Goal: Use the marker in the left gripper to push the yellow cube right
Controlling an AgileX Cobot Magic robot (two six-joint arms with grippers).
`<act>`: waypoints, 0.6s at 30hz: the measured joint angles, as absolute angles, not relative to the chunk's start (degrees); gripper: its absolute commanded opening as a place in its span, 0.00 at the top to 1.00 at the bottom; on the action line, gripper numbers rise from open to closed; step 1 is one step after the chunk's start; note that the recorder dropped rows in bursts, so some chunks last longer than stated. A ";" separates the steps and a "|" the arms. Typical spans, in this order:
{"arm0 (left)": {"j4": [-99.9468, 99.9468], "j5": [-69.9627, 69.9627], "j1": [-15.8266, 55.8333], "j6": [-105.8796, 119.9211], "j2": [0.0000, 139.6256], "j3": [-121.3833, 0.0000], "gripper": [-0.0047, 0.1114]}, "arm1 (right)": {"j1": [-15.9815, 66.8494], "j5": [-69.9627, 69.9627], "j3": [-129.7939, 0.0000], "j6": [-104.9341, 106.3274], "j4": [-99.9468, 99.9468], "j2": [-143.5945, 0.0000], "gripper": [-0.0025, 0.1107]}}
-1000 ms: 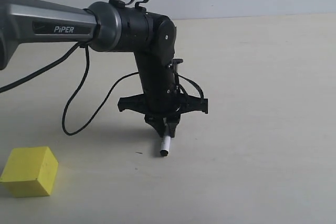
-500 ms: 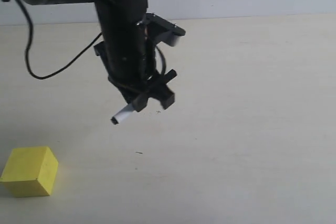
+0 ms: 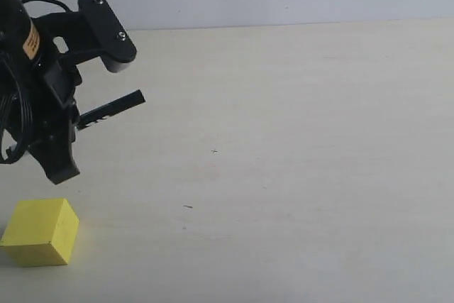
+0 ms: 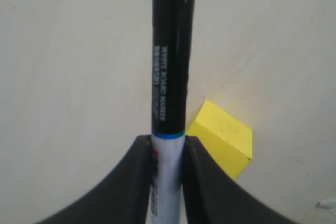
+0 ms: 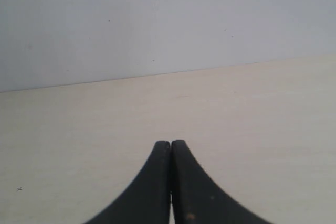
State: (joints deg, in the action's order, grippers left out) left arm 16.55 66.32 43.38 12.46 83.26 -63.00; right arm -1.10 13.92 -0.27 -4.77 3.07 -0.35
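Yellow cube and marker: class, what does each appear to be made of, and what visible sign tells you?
The yellow cube looks like matte painted wood or perhaps foam: even colour, no shine. The marker looks like smooth plastic: glossy black cap with printed lettering, white barrel.

The left gripper has curved black fingers; its black arm carries an orange label, silver screws and black cable.

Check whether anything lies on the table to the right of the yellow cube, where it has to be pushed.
Nothing visible does. In the exterior view the table right of the yellow cube shows only tiny dark specks. The left wrist view shows nothing between the marker, held in the left gripper, and the cube.
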 measured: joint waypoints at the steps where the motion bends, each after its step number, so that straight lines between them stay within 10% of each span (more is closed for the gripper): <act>1: 16.74 66.32 43.38 12.58 83.12 -63.00 0.96 | -1.10 13.92 -0.27 -4.77 3.07 -0.35 0.98; 18: 9.29 70.03 28.86 34.27 74.94 -53.29 0.96 | -1.10 13.92 -0.27 -4.77 3.07 -0.35 0.98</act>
State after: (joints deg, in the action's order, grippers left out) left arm 9.29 70.03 28.86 34.27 74.94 -53.29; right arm -1.10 13.92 -0.27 -4.77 3.07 -0.35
